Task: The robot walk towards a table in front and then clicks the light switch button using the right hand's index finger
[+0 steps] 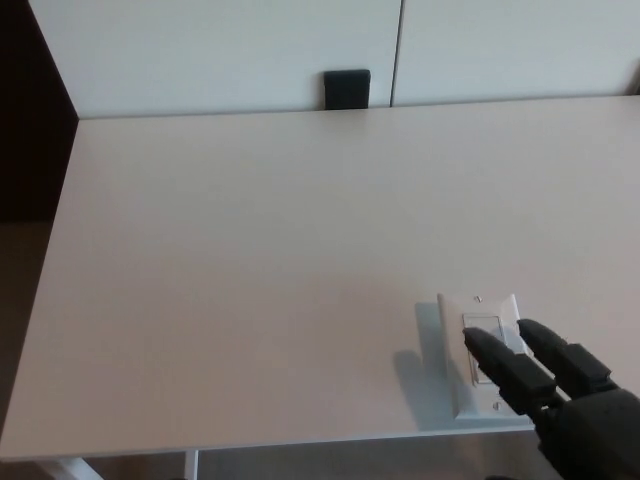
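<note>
A white light switch plate (473, 310) with a grey rocker button lies on the white table (250, 260) near its front right edge. My right hand (560, 400) comes in from the lower right, black, with two fingers stretched out and apart over the switch. One fingertip (478, 344) hovers above the rocker; the other finger covers the plate's right side. It holds nothing. My left hand does not show.
A small black block (346, 89) stands against the white wall panels at the table's far edge. A dark gap runs along the table's left side. The front edge lies just below the switch.
</note>
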Robot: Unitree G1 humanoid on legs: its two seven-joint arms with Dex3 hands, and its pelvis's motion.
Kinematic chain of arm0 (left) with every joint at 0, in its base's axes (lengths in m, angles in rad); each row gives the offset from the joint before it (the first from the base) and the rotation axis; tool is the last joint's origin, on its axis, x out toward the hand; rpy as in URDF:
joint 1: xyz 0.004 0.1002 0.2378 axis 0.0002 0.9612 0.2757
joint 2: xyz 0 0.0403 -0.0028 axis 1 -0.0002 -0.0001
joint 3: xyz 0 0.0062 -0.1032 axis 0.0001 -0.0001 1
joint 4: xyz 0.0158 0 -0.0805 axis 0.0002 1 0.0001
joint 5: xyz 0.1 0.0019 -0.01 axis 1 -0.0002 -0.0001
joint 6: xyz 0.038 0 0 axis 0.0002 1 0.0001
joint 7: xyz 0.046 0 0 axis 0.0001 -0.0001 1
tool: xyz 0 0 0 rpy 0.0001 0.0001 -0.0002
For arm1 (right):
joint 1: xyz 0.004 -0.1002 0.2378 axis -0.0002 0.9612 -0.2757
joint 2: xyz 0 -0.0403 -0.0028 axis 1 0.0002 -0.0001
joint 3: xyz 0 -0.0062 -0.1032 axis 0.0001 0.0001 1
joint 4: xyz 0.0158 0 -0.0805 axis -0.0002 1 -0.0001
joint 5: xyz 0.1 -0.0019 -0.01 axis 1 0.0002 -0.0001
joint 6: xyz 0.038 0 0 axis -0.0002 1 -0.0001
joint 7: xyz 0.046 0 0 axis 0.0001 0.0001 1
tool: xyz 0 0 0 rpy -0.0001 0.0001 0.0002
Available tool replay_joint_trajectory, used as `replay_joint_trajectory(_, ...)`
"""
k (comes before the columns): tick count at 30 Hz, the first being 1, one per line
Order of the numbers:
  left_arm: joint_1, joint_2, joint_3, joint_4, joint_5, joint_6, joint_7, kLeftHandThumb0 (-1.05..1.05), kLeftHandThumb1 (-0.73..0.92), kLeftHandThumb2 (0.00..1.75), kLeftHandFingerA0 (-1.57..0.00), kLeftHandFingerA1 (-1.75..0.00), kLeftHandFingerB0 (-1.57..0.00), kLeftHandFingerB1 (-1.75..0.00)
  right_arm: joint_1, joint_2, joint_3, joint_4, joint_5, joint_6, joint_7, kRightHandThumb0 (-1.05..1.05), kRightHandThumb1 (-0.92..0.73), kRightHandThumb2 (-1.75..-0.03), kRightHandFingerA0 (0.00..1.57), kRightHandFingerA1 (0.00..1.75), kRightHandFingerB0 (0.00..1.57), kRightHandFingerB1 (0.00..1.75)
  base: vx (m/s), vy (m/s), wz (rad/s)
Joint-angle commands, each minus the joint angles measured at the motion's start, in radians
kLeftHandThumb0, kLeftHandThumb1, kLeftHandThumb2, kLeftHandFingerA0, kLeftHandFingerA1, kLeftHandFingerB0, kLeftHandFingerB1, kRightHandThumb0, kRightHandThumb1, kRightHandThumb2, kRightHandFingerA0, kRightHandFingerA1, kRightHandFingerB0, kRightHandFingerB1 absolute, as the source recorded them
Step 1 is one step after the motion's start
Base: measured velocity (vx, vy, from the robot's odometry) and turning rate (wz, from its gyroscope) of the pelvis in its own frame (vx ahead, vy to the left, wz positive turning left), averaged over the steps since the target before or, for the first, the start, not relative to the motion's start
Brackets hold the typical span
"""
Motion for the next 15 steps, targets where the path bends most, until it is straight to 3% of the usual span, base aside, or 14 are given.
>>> replay_joint_trajectory(1,0.023,0.045,-0.017,-0.029,0.011,0.020,-0.036,-0.13,0.53,0.93,-0.24,-0.55,-0.16,-0.50,-0.015,-0.089,0.093,0.049,-0.407,0.180,-0.165,-1.05,-0.73,-1.07,0.00,0.01,0.07,0.17,0.00,0.000,0.00)
replay_joint_trajectory(11,0.024,0.053,-0.022,-0.039,0.010,0.024,-0.037,-0.13,0.53,0.93,-0.26,-0.56,-0.16,-0.50,0.006,-0.102,0.123,-0.003,-0.426,0.233,-0.177,-1.05,-0.72,-1.06,0.00,0.00,0.09,0.18,0.00,0.000,0.00)
replay_joint_trajectory(15,0.020,0.052,-0.021,-0.039,0.002,0.032,-0.036,-0.13,0.53,0.93,-0.25,-0.56,-0.15,-0.50,0.022,-0.109,0.136,-0.048,-0.430,0.245,-0.169,-1.05,-0.74,-1.08,0.00,0.01,0.00,0.09,0.00,0.000,0.00)
